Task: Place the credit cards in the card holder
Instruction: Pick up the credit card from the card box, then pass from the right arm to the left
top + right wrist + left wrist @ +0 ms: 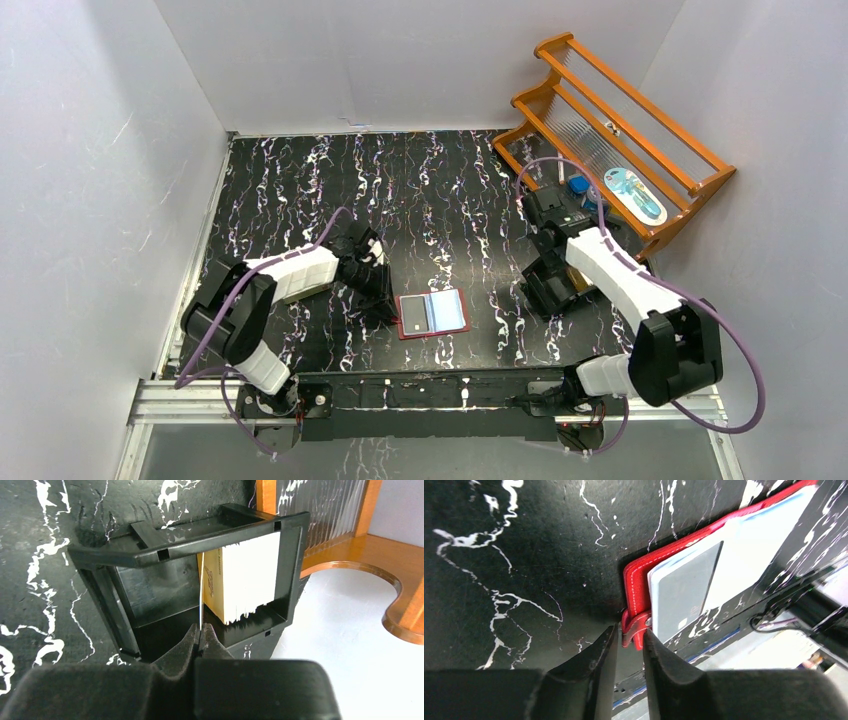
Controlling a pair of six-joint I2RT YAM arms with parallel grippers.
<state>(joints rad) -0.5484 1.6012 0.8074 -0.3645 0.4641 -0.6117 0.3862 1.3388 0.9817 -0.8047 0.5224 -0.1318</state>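
- While the card holder (432, 314) lies spread flat on the table (300, 180), toward 6 o'clock from the table's middle, the left claw (385, 298) sits right at its 9 o'clock edge.
- Seen from the left wrist, that claw's jaws stand only narrowly apart, with the holder's red snap tab (634, 627) at the mouth of the gap. I cannot tell whether the fingers (599, 655) touch it.
- A grey-looking card (684, 592) lies in the holder's clear pocket nearest the tab.
- The right claw (201, 636) is pinched tight on a thin credit card (200, 595), which stands upright and edge-on inside the black box (115, 555).
- At 3 o'clock of the held card, a stack of pale cards (247, 577) stands on edge against the box wall.
- From above, the box sits at 3 o'clock of the card holder, well apart from it.
- A wooden rack (640, 108) stands at 1 o'clock from the box.
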